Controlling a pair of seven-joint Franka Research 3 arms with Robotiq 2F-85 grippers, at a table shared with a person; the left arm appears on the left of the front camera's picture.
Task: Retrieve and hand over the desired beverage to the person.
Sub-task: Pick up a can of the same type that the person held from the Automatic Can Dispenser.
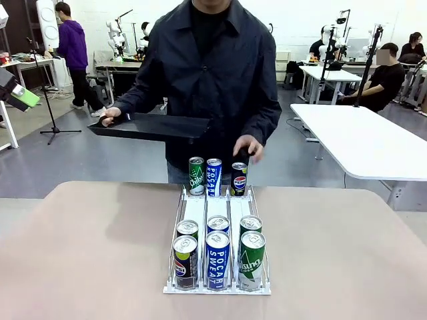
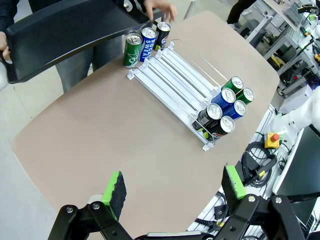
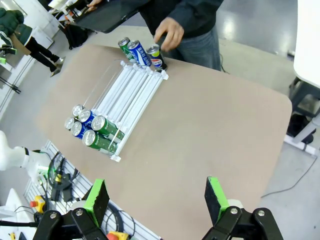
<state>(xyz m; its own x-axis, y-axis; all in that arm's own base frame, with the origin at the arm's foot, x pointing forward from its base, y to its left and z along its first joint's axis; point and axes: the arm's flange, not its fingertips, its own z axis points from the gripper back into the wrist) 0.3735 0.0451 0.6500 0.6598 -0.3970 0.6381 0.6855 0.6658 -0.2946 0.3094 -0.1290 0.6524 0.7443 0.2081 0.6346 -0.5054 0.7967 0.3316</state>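
**Drink being chosen, nothing picked up yet**

Front view: the person (image 1: 207, 73) stands at the far side, holding a black tray (image 1: 150, 127) in 1 hand. The other hand (image 1: 248, 147) is at the top of the far Pepsi can (image 1: 239, 179), 1 of 3 at the far end of the white rack (image 1: 217, 203). Another 6 cans (image 1: 217, 257) crowd the near end, where the near Pepsi can (image 1: 185, 263) stands frontmost in the left lane. I judge this the choosing step: you must read which drink is meant, then reach for it.

Left wrist view: the left gripper (image 2: 174, 187) hangs high over the beige tabletop (image 2: 100, 140), jaws wide apart and empty.

Right wrist view: the right gripper (image 3: 156, 196) has its jaws spread too, holding nothing, well apart from the rack.

The tabletop looks smooth and matte. Beyond it are a grey floor and white tables (image 1: 360, 137).
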